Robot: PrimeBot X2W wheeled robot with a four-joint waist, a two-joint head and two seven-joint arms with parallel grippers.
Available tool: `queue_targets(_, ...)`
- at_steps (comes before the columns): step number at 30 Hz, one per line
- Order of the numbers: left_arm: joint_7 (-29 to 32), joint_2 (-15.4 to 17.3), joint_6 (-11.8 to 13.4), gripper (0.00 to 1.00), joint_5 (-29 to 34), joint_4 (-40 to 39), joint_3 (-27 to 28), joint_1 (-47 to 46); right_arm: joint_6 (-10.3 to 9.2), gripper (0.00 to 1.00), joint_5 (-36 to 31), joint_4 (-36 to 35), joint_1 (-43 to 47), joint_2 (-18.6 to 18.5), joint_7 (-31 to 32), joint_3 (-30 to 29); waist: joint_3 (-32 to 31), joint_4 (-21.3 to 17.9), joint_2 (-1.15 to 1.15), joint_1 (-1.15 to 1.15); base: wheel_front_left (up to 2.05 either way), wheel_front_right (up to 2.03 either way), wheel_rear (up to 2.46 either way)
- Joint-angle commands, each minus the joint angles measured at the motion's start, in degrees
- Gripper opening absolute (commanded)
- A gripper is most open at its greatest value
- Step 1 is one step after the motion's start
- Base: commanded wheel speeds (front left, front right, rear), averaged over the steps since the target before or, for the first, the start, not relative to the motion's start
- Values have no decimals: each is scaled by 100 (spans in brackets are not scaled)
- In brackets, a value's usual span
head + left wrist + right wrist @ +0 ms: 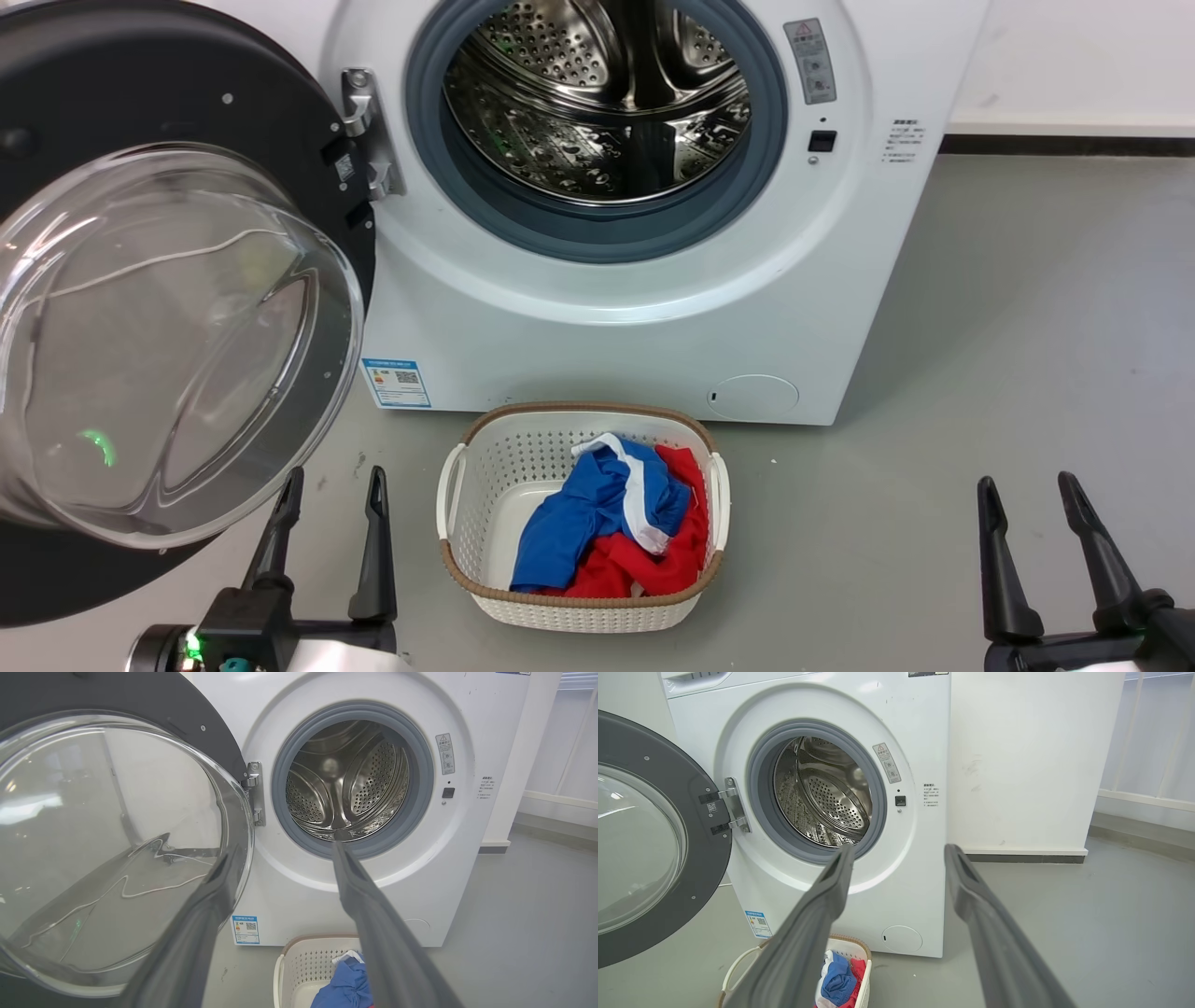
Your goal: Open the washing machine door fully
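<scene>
- Washing machine door (168, 308) is seen swung wide to the left of the washing machine (607, 336). It is hung on the metal hinge (359, 131) at the opening's left edge, w/ its glass bowl turned toward the near side.
- Steel drum (597, 103) is exposed, ringed by the grey gasket (597, 238).
- Blue label (396, 383) & round filter cap (752, 396) are seen low on the machine's front, at left & right resp.
- Left gripper (335, 476) is held at near left, just below the door's bowl. Its fingers are spread well apart and nothing is held between them. Whether the left finger touches the bowl's rim can't be told.
- Right gripper (1026, 479) is held at near right over the grey floor (1027, 327), well apart from the machine. Its fingers are parted approx. as wide, w/ nothing gripped.
- White basket (485, 467) is set on the floor just in front of the machine, between the two grippers. A blue garment (579, 523) is piled on a red one (653, 560) inside it.
</scene>
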Motion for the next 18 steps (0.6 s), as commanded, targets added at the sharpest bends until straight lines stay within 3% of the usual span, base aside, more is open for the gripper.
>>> queue_targets(1,-13,-8,60,100,-44,49,-34,93,-1,100,51,-15,59,14,-9,24,21,-52,0,0,0,0,0)
queue_targets(18,-13,-8,348,100,-94,314,-175,115,-1,100,178,83,69,14,-8,50,151,-270,0,0,0,0,0)
